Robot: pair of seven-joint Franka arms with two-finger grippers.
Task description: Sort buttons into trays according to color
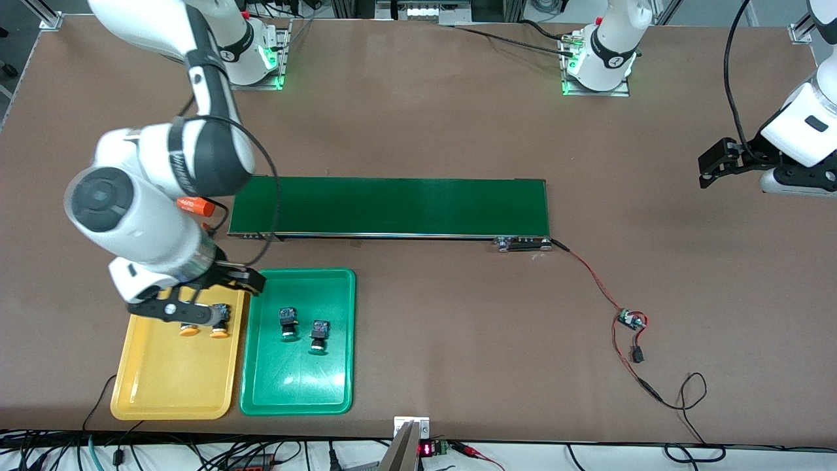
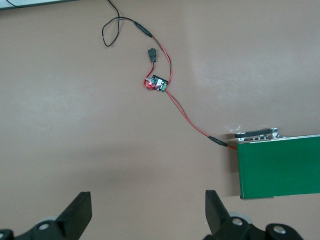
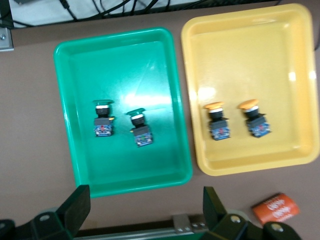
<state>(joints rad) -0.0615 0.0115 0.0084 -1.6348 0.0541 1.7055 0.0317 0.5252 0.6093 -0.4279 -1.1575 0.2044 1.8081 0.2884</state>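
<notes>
Two yellow-capped buttons (image 1: pixel 220 330) lie side by side in the yellow tray (image 1: pixel 170 392), in its part nearest the belt. They also show in the right wrist view (image 3: pixel 217 122). Two green-capped buttons (image 1: pixel 287 324) lie in the green tray (image 1: pixel 294 392) and also show in the right wrist view (image 3: pixel 102 120). My right gripper (image 1: pixel 189 304) hangs open and empty over the yellow tray's belt-side edge and partly hides the yellow buttons. Its wrist view (image 3: pixel 145 215) looks down on the green tray (image 3: pixel 125 65) and the yellow tray (image 3: pixel 250 50). My left gripper (image 1: pixel 709 171) waits open and empty over bare table (image 2: pixel 148 212).
A long dark-green conveyor belt (image 1: pixel 392 206) lies across the table's middle, just farther than the trays; its end shows in the left wrist view (image 2: pixel 280 170). An orange cylinder (image 1: pixel 196 205) lies by the belt's right-arm end. A small circuit board (image 1: pixel 631 320) with red wires lies toward the left arm's end.
</notes>
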